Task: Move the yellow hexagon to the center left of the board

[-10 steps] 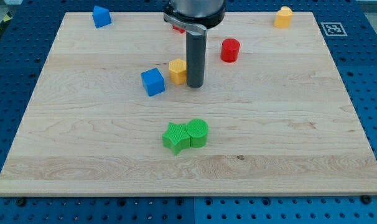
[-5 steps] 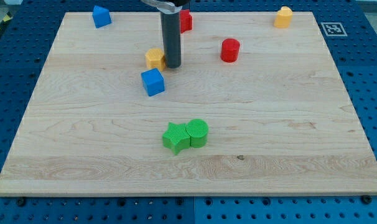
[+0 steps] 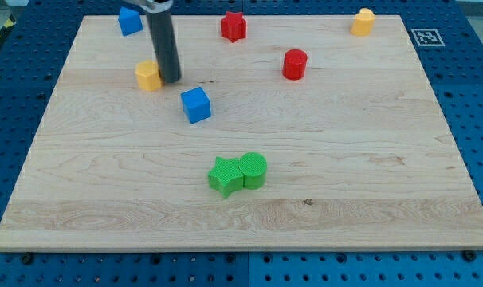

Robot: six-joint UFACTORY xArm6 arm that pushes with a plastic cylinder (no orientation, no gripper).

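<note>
The yellow hexagon [image 3: 148, 76] lies on the wooden board [image 3: 345, 159] in its upper left part. My tip [image 3: 170, 80] stands right against the hexagon's right side. A blue cube [image 3: 196, 104] lies a little below and to the right of my tip, apart from it.
A blue block [image 3: 130, 21] sits at the top left, just left of the rod. A red star [image 3: 233, 26] is at the top middle, a red cylinder [image 3: 295, 64] right of centre, a yellow block [image 3: 363, 21] at the top right. A green star [image 3: 224, 175] and green cylinder [image 3: 253, 170] touch near the bottom middle.
My tip has slid to the view's left and slightly up, pushing the yellow hexagon left past the blue cube. The red star, partly hidden before, now shows fully. Other blocks have not moved.
</note>
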